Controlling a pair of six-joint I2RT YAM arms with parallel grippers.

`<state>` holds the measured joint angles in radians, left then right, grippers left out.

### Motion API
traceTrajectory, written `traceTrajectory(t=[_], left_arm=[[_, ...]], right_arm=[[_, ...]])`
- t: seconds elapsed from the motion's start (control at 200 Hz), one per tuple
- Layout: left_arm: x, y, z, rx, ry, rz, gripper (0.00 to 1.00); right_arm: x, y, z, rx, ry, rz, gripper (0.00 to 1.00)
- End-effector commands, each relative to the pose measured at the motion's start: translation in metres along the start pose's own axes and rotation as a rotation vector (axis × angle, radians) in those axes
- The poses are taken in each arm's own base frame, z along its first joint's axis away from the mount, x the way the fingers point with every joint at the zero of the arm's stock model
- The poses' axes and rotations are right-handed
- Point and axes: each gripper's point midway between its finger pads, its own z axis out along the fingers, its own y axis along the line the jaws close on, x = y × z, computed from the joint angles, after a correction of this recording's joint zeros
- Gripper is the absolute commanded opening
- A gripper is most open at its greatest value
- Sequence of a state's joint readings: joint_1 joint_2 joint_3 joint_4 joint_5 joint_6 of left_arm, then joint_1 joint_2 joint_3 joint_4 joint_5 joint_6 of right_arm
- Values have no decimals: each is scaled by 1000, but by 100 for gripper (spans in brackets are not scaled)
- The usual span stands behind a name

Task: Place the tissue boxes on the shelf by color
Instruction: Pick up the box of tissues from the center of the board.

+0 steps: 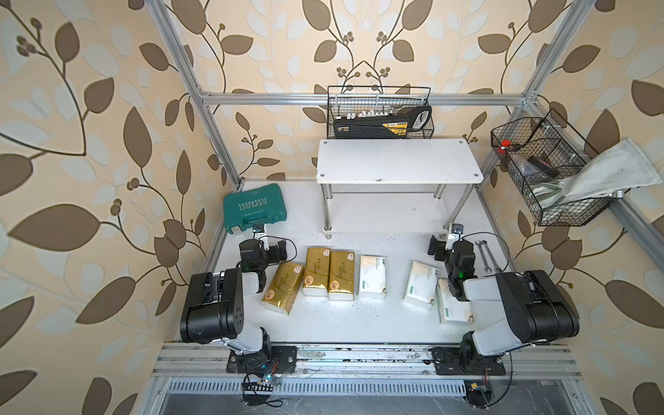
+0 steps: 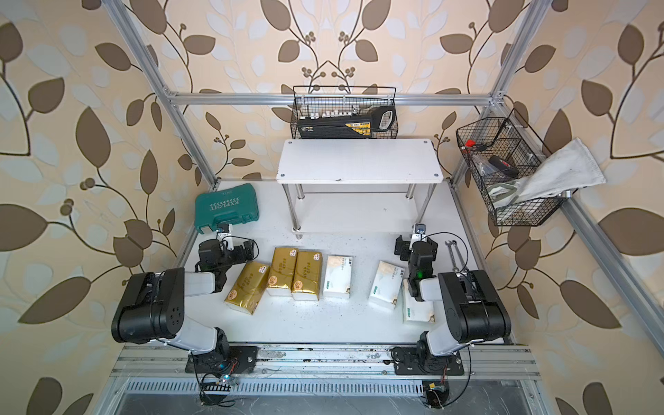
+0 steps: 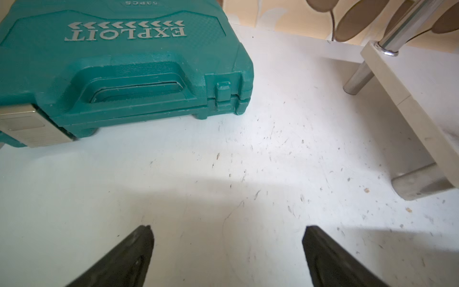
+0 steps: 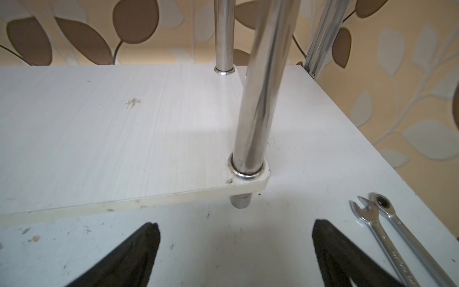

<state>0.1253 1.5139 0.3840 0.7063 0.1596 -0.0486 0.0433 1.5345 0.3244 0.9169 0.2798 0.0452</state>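
While both arms crouch folded low, the left pincer [image 3: 226, 232] and right pincer [image 4: 236, 229] gape wide, gripping nothing. Ahead of the left lies a teal case [image 3: 124, 74] lettered EXPLOIT. Ahead of the right is the shelf [image 4: 99, 136], its lower board edge across a strip of open bench [image 4: 223, 248]. The tissue boxes [image 1: 341, 275] lie behind both pincers.
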Motion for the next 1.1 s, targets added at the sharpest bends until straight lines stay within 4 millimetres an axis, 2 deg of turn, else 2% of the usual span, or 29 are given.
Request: traceTrajectory(t=[0.0,0.895,0.955,1.025,1.085,1.095], left_arm=[[-15,-1,-3,11,-49,15,99],[-15,-1,-2,9,-43,16,99],[-20,6,-2,-33,-36,0,99],[-26,3,-1,-26,-5,0,99],[-30,5,0,-57,25,2,99],[-38,4,-4,-60,5,4,99]], right_arm=[[-11,0,0,-4,-30,17,99],[-10,1,0,-6,-27,18,99],[-13,-2,-2,4,-43,21,99],[-14,-6,-7,21,-43,39,99],[-17,-3,-13,5,-65,27,99],[-19,-2,-14,5,-75,23,99]])
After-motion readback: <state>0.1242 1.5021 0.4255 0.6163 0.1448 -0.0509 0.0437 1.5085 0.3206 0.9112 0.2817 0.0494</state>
